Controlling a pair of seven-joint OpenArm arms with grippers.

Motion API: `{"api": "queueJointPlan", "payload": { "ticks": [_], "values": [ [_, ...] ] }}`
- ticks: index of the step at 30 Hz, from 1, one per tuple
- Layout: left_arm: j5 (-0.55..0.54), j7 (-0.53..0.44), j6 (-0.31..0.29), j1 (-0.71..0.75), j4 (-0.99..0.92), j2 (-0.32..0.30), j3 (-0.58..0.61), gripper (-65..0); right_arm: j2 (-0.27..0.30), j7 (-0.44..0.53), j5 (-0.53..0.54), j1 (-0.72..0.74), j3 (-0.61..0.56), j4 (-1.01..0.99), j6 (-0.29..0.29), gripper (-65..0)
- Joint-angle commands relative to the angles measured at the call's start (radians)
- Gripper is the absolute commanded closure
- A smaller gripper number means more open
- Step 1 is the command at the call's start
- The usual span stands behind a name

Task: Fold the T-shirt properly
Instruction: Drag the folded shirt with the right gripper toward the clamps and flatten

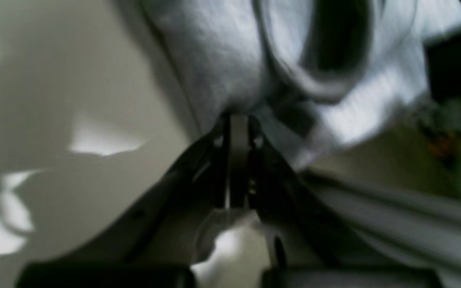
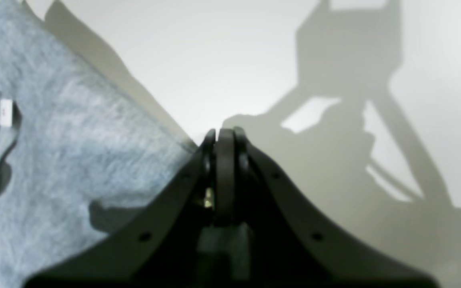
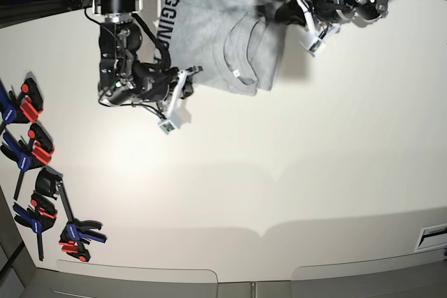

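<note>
The light grey T-shirt (image 3: 209, 33) lies bunched at the table's far edge, with black lettering showing at its left and the collar folded over the middle. In the left wrist view my left gripper (image 1: 238, 120) is shut on the T-shirt (image 1: 210, 56), with cloth gathered at its tips and the collar loop (image 1: 326, 80) just beyond. In the base view the left gripper (image 3: 285, 6) sits at the shirt's upper right. My right gripper (image 2: 224, 134) is shut, with the T-shirt's edge pinched between the jaws. In the base view the right gripper (image 3: 190, 73) is at the shirt's lower-left edge.
Several blue, red and black spring clamps (image 3: 35, 151) lie along the left edge of the white table (image 3: 279, 172). A small white label (image 2: 5, 113) shows on the shirt near the collar. Dark equipment stands behind the far edge.
</note>
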Motion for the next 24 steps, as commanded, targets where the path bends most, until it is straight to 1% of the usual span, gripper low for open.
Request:
{"api": "queueJointPlan", "payload": {
  "ticks": [1, 3, 5, 7, 10, 12, 13, 15, 18, 20, 22, 24],
  "values": [
    [0.078, -0.014, 0.06, -0.017, 0.011, -0.01, -0.007, 0.0, 0.008, -0.002, 0.029, 0.007, 0.025, 0.015, -0.003, 0.0],
    [0.133, -0.047, 0.112, -0.045, 0.011, -0.01, -0.007, 0.0, 0.003, -0.011, 0.119, 0.002, 0.077, 0.015, -0.003, 0.0],
    [0.146, -0.06, 0.136, -0.081, 0.011, -0.01, -0.007, 0.0, 0.003, -0.024, 0.221, 0.002, 0.132, 0.015, -0.002, 0.0],
    [0.146, -0.06, 0.142, -0.126, 0.011, -0.009, -0.007, 0.0, 0.003, -0.034, 0.322, 0.002, 0.187, 0.016, 0.01, 0.0],
    [0.146, -0.063, 0.142, -0.197, 0.011, -0.009, -0.007, 0.0, 0.003, -0.072, 0.461, 0.002, 0.262, 0.018, 0.071, 0.0],
    [0.145, -0.084, 0.142, -0.238, 0.011, -0.009, -0.007, 0.0, 0.003, -0.095, 0.543, 0.002, 0.308, 0.023, 0.103, 0.0],
    [0.145, -0.1, 0.142, -0.257, 0.011, -0.009, -0.007, 0.0, 0.003, -0.101, 0.582, 0.002, 0.329, 0.028, 0.112, 0.0],
    [0.145, -0.113, 0.142, -0.292, 0.011, -0.01, -0.007, 0.0, 0.003, -0.109, 0.652, 0.002, 0.36, 0.048, 0.112, 0.0],
    [0.146, -0.103, 0.142, -0.338, 0.012, -0.01, -0.011, 0.0, -0.002, -0.164, 0.768, 0.002, 0.358, 0.101, 0.112, 0.0],
    [0.149, -0.1, 0.142, -0.354, 0.012, -0.01, -0.032, 0.0, -0.012, -0.213, 0.842, 0.0, 0.32, 0.148, 0.112, 0.0],
    [0.157, -0.088, 0.152, -0.357, 0.013, -0.01, -0.067, 0.0, -0.025, -0.232, 0.864, -0.006, 0.254, 0.193, 0.112, 0.0],
    [0.164, -0.069, 0.182, -0.358, 0.012, -0.014, -0.114, 0.0, -0.039, -0.232, 0.863, -0.018, 0.175, 0.221, 0.112, 0.0]
  ]
}}
